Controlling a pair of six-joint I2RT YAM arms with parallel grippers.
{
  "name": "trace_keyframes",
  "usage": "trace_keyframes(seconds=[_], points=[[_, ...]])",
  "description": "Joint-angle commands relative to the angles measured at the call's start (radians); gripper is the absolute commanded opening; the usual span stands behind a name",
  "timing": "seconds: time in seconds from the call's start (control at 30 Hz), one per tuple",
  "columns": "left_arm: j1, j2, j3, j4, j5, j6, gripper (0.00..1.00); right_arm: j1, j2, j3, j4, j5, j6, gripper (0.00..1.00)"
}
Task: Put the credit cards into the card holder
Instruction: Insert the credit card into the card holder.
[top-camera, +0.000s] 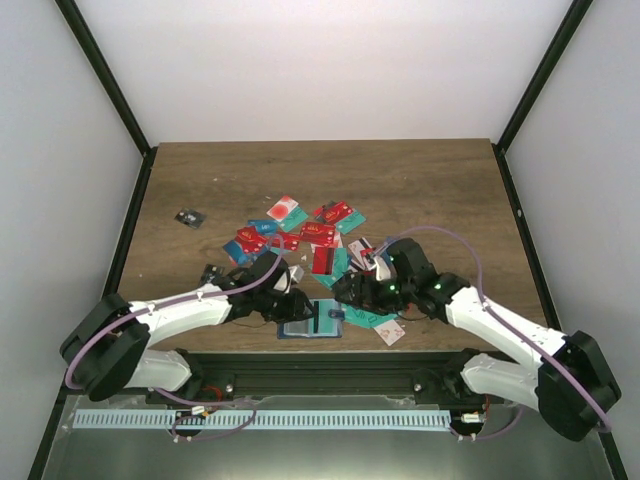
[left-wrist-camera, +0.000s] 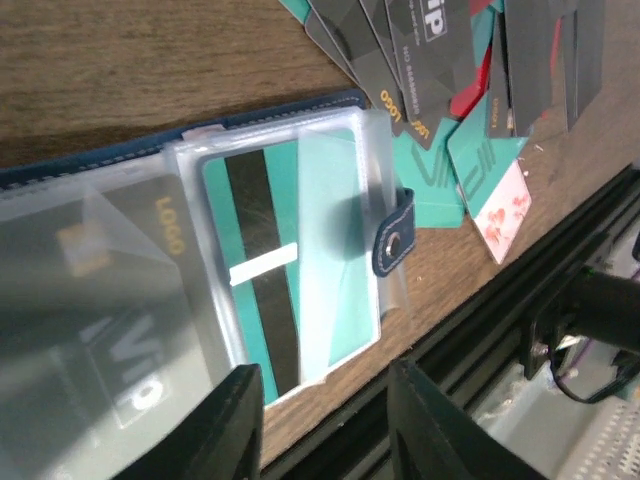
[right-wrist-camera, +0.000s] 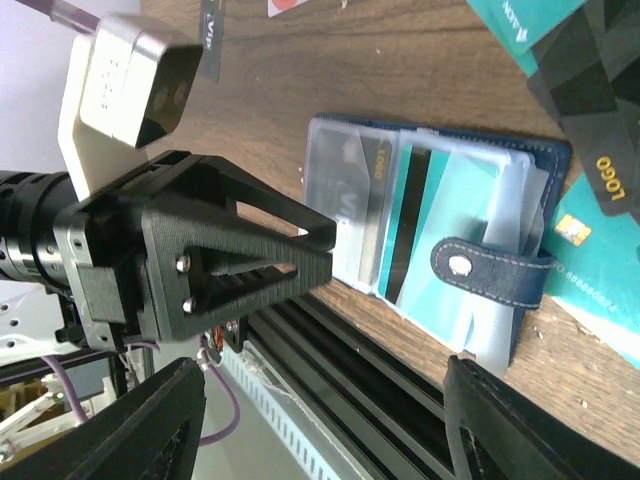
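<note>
My left fingers (left-wrist-camera: 228, 425) stand apart, empty, the open card holder (left-wrist-camera: 290, 250) lying just beyond their tips. My right fingers (right-wrist-camera: 520, 430) spread wide before it, also empty.

a robot lab test cell: plain white panels (top-camera: 320, 60) and black frame struts (top-camera: 103, 70) enclose the wood-grain desk (top-camera: 420, 180) on three edges; a black mounting rail (top-camera: 320, 365) runs along its near edge
</note>
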Motion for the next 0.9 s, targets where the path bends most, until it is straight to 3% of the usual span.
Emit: trace_keyframes(seconds=[0.0,0.1,0.27,0.87], points=[[-0.008,-0.005,0.015,-0.06,-0.029,0.019,0.27,0.015,-0.038,-0.068,0.1,-0.05,0.096,0.67],[-0.012,0.012,0.021,-0.055,-0.035,0.023,0.13,0.054,-0.035,-0.098,0.159,-0.04,0.146,0.66],[-0.017,0.045,0.048,-0.054,-0.05,0.039,0.05,0.123,0.033,-0.104,0.215,-0.004,0.161,0.65],[-0.022,0.224,0.109,-0.096,-0.074,0.094,0.04,0.179,0.255,-0.1,0.379,0.023,0.155,0.64]])
